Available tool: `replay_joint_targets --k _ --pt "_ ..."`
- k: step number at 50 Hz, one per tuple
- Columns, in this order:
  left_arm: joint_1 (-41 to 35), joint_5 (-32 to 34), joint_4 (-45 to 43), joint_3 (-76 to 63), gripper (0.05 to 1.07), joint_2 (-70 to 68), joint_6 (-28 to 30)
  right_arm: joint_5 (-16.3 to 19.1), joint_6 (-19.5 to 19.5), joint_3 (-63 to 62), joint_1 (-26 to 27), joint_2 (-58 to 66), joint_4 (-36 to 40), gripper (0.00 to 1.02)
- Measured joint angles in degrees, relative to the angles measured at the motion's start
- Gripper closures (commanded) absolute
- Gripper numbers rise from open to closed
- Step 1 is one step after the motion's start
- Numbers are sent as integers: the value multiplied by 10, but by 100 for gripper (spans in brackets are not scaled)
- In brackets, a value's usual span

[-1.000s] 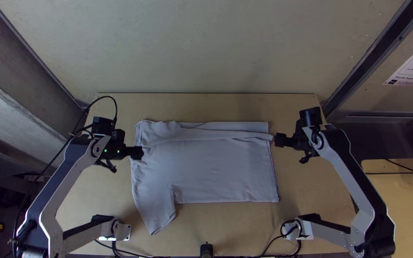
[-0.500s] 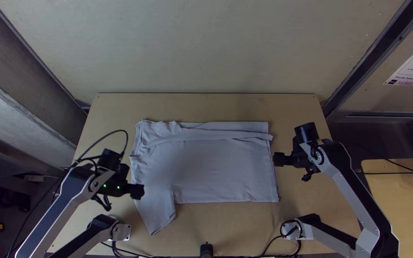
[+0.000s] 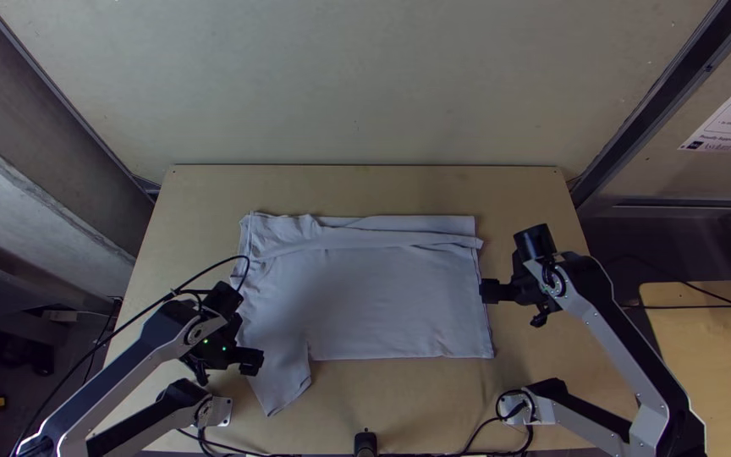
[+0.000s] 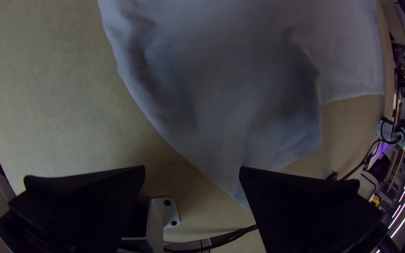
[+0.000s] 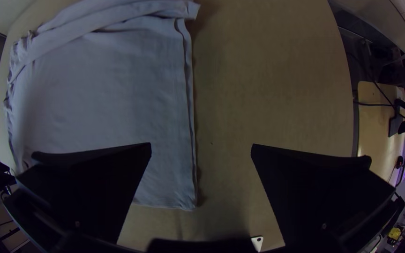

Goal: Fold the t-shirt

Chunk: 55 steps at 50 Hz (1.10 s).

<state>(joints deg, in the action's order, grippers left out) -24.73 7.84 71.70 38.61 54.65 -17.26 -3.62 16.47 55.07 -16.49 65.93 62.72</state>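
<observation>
The light grey-blue t-shirt (image 3: pixel 382 296) lies on the table with its far edge folded over in a band, and one sleeve (image 3: pixel 281 382) points toward the near edge. My left gripper (image 3: pixel 251 362) is above that sleeve's outer edge; in the left wrist view the left gripper (image 4: pixel 192 175) stands open over the sleeve (image 4: pixel 240 122), holding nothing. At the shirt's right-hand edge is my right gripper (image 3: pixel 486 292). In the right wrist view the right gripper (image 5: pixel 201 152) is open, the shirt's hem edge (image 5: pixel 191 117) between its spread fingers, not gripped.
Bare wooden tabletop (image 3: pixel 365 188) lies beyond the shirt, with more at both sides. Cables (image 3: pixel 467 448) and a small black post (image 3: pixel 365 442) are at the near edge. A side table (image 3: pixel 712 338) stands at the right.
The left gripper has come down the picture from the shirt's upper left to the sleeve. My right gripper has moved toward the near edge along the shirt's right side. The shirt lies unchanged.
</observation>
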Motion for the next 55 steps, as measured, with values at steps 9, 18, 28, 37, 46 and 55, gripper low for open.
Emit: replay_joint_targets --k 9,18,28,37,46,55 --pt "-17 -25 -38 -24 11 32 -8 0 0 -31 -13 -10 0 5" --pt "-29 -25 -54 -25 17 72 -12 0 0 -69 -19 -24 0 10" --pt "-54 -24 -63 -25 17 111 -12 0 0 -110 -19 -29 -1 10" --pt "-77 -12 -71 -18 17 148 -13 0 0 -132 -19 -29 0 10" --pt "-85 -12 -67 -5 77 180 -21 0 0 -137 -19 -29 -1 10" --pt "-97 -16 -76 0 104 181 -23 12 0 -154 -19 -23 -1 10"
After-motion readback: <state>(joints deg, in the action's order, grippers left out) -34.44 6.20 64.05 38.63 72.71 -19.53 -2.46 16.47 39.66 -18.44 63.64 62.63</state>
